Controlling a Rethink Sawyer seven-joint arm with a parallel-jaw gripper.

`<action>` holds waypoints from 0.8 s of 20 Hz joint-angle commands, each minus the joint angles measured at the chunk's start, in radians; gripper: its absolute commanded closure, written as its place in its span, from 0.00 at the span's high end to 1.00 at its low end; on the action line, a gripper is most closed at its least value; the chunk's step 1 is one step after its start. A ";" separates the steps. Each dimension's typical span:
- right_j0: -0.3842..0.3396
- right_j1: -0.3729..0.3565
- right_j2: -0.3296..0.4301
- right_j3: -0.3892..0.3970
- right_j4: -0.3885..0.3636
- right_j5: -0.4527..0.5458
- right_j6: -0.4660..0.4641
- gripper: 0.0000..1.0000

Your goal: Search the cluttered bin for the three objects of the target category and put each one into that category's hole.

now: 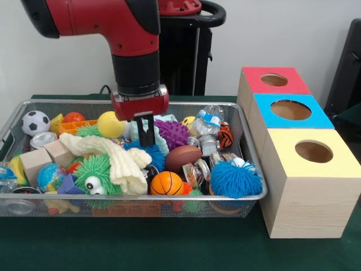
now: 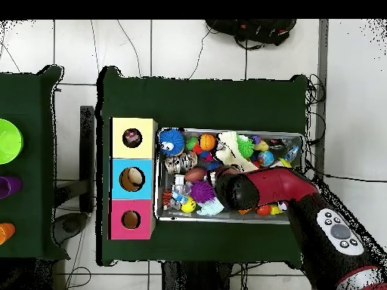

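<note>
The silver wire mesh bin (image 1: 56, 103) is packed with toys and also shows in the overhead view (image 2: 301, 137). No knotted rope toy shows clearly in the clutter. My gripper (image 1: 146, 135) hangs straight down over the bin's middle. Its two black fingers (image 1: 151, 132) are closed together with nothing between them, and their tips are just above a blue fuzzy ball (image 1: 148, 153) and a cream knitted cloth (image 1: 121, 161). In the overhead view the arm's head (image 2: 236, 189) hides the gripper. The yellow-faced box's hole (image 1: 313, 151) is at the near right. Seen from overhead, the hole (image 2: 132, 137) has something multicoloured inside.
The blue-faced box (image 1: 324, 116) and red-faced box (image 1: 251, 79) stand behind the yellow one. The bin holds a brown football (image 1: 181, 157), a basketball (image 1: 166, 183), a purple spiky ball (image 1: 172, 132), a big blue fuzzy ball (image 1: 236, 179), wooden blocks (image 1: 35, 162), a soccer ball (image 1: 35, 122) and small jars (image 1: 207, 144).
</note>
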 commanded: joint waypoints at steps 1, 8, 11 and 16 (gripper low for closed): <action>0.010 0.096 -0.091 -0.013 -0.052 -0.124 0.107 0.00; -0.035 0.126 -0.093 -0.012 -0.043 -0.137 0.028 0.00; -0.064 0.042 -0.076 0.069 -0.010 -0.095 0.009 0.00; -0.067 -0.080 -0.066 0.163 0.050 -0.032 0.026 0.00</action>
